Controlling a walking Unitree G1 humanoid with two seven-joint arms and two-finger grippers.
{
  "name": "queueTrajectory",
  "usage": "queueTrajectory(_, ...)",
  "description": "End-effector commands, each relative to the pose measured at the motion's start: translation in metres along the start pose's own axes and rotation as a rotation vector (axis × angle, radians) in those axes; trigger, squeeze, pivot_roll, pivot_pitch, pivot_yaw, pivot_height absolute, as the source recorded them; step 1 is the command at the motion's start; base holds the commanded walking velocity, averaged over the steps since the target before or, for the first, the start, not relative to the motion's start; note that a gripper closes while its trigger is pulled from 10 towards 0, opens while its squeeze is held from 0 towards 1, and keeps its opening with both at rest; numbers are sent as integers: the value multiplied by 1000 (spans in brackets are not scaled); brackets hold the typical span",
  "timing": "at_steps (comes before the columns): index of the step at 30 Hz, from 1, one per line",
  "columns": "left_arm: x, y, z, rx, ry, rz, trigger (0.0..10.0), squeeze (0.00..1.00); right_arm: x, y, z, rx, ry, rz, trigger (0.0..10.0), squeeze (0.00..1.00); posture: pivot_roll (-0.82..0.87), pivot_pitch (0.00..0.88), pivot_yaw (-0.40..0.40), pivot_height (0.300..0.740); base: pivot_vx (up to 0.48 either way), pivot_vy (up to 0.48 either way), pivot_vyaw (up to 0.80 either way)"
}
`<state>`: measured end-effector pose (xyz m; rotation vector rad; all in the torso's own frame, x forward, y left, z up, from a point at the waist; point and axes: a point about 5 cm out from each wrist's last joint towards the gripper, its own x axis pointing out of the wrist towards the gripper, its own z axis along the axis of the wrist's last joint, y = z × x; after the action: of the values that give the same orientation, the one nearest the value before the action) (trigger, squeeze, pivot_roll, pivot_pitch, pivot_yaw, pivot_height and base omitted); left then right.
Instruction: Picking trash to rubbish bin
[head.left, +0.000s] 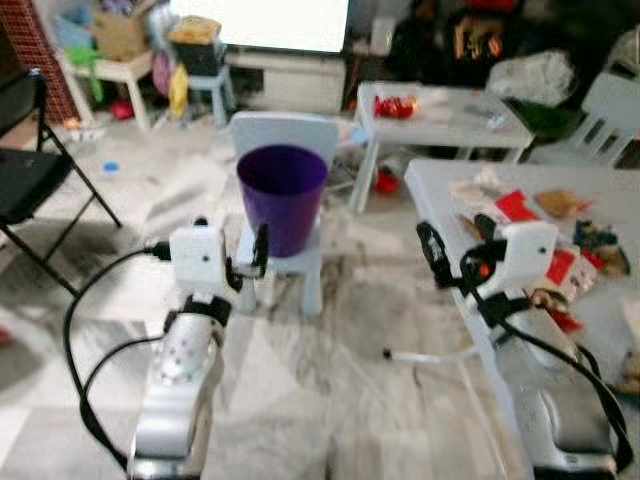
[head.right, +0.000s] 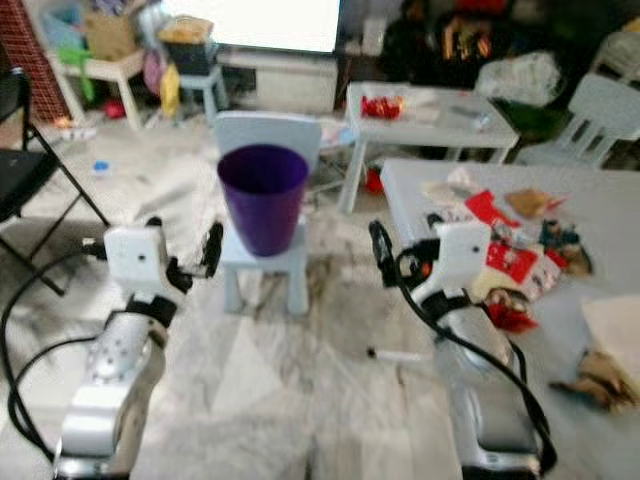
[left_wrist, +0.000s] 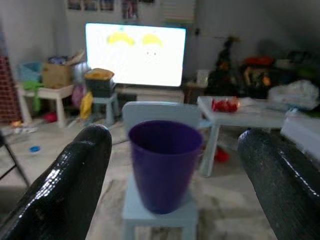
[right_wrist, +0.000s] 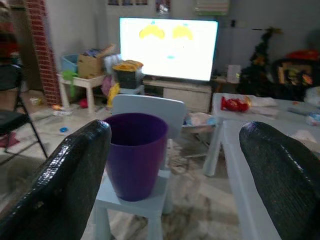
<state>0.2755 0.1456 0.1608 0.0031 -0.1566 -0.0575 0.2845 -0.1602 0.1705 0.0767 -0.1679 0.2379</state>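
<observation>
Bin (head.left: 282, 196) — purple, upright, mouth open — stands on the seat of a small pale chair (head.left: 287, 262) on the marble floor (head.left: 330, 380), ahead of the robot and between its two arms. Nothing can be made out inside it.

Left pincer (head.left: 248, 262) is raised just left of the chair, level with the bin's lower half; its fingers (left_wrist: 75, 175) stand apart with nothing between them, and the left wrist view frames the bin in the gap. Right pincer (head.left: 455, 245) is raised at the left edge of the white surface (head.left: 440, 185) on the robot's right; its fingers (right_wrist: 65, 175) are likewise apart and empty.

Trash (head.left: 545, 235) lies scattered on that surface — red wrappers, crumpled paper and darker scraps, beside and beyond the right wrist. A thin white tube at the floor is part of the surface's leg. A second low table (head.left: 440, 118) stands behind, carrying a red item (head.left: 398, 106). A black folding chair (head.left: 35, 180) stands well to the left. A lit screen (left_wrist: 135, 54) is on the far wall.
</observation>
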Motion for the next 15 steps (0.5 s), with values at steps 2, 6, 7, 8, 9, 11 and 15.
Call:
queueTrajectory(2, 2, -6, 2, -25, -11, -15, 10000, 0, -2, -7, 0, -1, 13, -29, 10000, 0, 24, 74, -87, 740, 0, 0, 0)
queueTrajectory(6, 3, -7, 3, -37, -17, -20, 10000, 0, -2, -8, 0, 7, 18, -35, 10000, 0, 23, 77, -87, 740, 0, 0, 0)
queueTrajectory(7, 3, -7, 3, -46, -16, -22, 10000, 0, -2, -8, 0, 4, 19, -36, 10000, 0, 23, 77, -87, 740, 0, 0, 0)
queueTrajectory(8, 3, -7, 3, -48, -16, -23, 10000, 0, -2, -8, 0, 3, 19, -37, 10000, 0, 23, 77, -87, 740, 0, 0, 0)
queueTrajectory(9, 4, -7, 3, -54, -14, -20, 10000, 0, -1, -8, 0, 2, 19, -37, 10000, 0, 20, 74, -84, 740, 0, 0, -800)
queueTrajectory(11, 6, -7, 2, -70, -10, -14, 10000, 0, 0, -8, 0, 0, 19, -36, 10000, 0, 18, 70, -83, 740, 0, 0, -800)
queueTrajectory(15, 11, -7, 4, -81, -16, -21, 10000, 0, 3, -8, 1, 0, 15, -39, 10000, 0, 17, 60, -79, 740, 0, 0, -800)
